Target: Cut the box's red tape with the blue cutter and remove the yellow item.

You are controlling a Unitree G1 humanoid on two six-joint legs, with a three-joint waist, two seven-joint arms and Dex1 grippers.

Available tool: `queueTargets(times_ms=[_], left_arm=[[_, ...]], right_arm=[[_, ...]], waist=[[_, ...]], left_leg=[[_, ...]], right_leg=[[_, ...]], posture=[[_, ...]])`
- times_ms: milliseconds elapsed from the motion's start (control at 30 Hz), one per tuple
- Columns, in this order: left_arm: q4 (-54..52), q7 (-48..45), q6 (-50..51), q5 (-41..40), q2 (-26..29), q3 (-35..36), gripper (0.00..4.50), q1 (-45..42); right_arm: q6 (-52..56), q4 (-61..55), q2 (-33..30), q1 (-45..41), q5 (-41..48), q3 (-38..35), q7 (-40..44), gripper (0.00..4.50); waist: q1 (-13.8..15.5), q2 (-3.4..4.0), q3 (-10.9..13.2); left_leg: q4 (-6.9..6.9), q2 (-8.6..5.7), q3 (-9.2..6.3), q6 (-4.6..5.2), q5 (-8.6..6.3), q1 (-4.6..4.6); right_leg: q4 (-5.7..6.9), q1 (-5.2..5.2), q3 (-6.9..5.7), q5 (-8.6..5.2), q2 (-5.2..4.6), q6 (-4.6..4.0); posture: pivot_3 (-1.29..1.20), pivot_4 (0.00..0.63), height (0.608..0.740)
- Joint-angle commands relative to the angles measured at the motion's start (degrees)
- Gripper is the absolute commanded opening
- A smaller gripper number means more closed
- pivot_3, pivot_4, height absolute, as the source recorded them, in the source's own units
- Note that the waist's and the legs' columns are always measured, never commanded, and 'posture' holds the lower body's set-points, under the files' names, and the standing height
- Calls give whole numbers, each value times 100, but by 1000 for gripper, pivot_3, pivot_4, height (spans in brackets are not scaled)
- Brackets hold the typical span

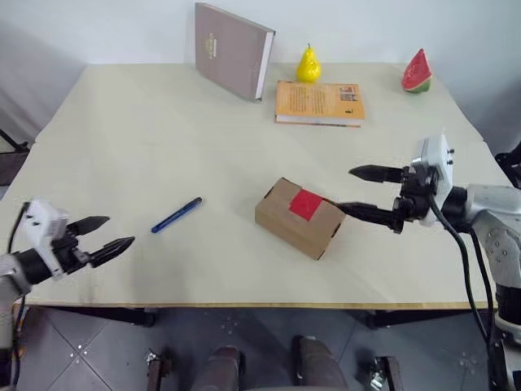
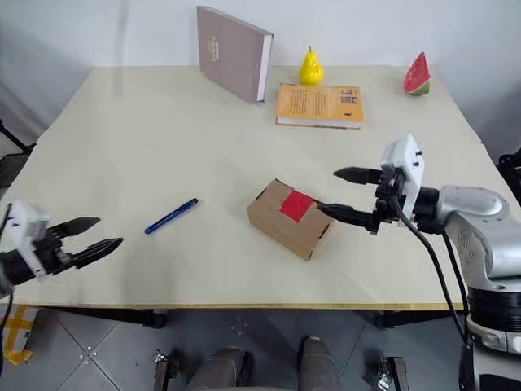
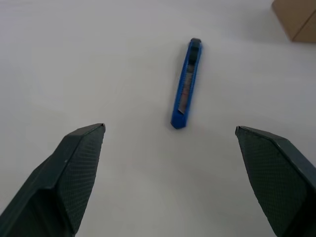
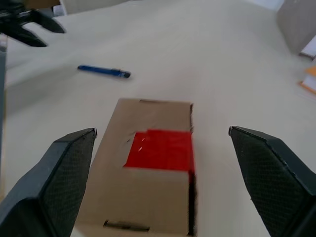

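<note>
The pale table (image 1: 163,122) carries everything, and the box (image 1: 299,218), lying near its front edge a little right of centre, serves as the marker for the rest. Far behind the box a grey-brown book (image 1: 232,49) leans upright, with an orange-yellow book (image 1: 319,103) lying flat nearer, a yellow pear (image 1: 308,65) just behind that, and a watermelon slice (image 1: 416,72) off toward the back right corner. The box is shut, flaps down, its top sealed by the red tape (image 1: 306,204), which looks unbroken; the yellow item is presumably still inside, hidden. The right gripper (image 1: 365,192) hangs just right of the box, jaws spread wide and empty, the lower finger close to the box's right end. The left gripper (image 1: 102,235) hovers well to the left of the box at the table's front edge, likewise spread wide and holding nothing. The blue cutter (image 1: 176,215) lies flat on the table between that gripper and the box, touching neither. Risks, as I judge them: the slim cutter lies low against the table, so a closing pinch could skid or roll it away; and if the right gripper fails to steady the light box, the blade's push could slide it rather than slice the tape.
</note>
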Motion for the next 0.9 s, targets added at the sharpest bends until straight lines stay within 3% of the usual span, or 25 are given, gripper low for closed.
queueTargets(times_ms=[33, 300, 400, 767, 900], left_arm=[[796, -62, -722, 435, -134, -596, 4500, -645], [2327, -536, -1270, 1207, -96, -1761, 4500, -1735], [2540, -564, -1312, 1198, -60, -1784, 3897, -1815], [2354, -770, -1149, 1056, -6, -1801, 513, -1815], [1777, -931, -1044, 922, 92, -1711, 427, -1570]], right_arm=[[-237, -147, -2, -76, -27, -67, -168, 4465], [-195, -571, -44, 325, 53, -244, -602, 4465], [-152, -727, -81, 502, 132, -376, -735, 4500], [-169, -800, -157, 503, 171, -311, -823, 4500], [-80, -892, -287, 246, 182, -139, -763, 4500]], waist=[[-16, 0, 0], [-52, -2, -1], [-55, 1, -2], [-43, 5, -5], [-45, 5, -4]], left_leg=[[0, 1, 1, 0, 0, 0], [-5, 6, 8, -2, -2, 3], [0, 2, 12, 0, -2, 5], [1, 4, 26, 5, -5, 13], [0, 5, 27, 6, -6, 12]], right_leg=[[1, -1, 0, 0, 0, 0], [17, -5, -5, 1, 6, 1], [16, -4, -3, 1, 2, 2], [16, -4, 4, 1, 1, 2], [16, -5, 4, 1, 1, 2]], posture=[[0, 150, 740], [0, 150, 740], [0, 150, 740], [0, 150, 740], [0, 150, 740]])
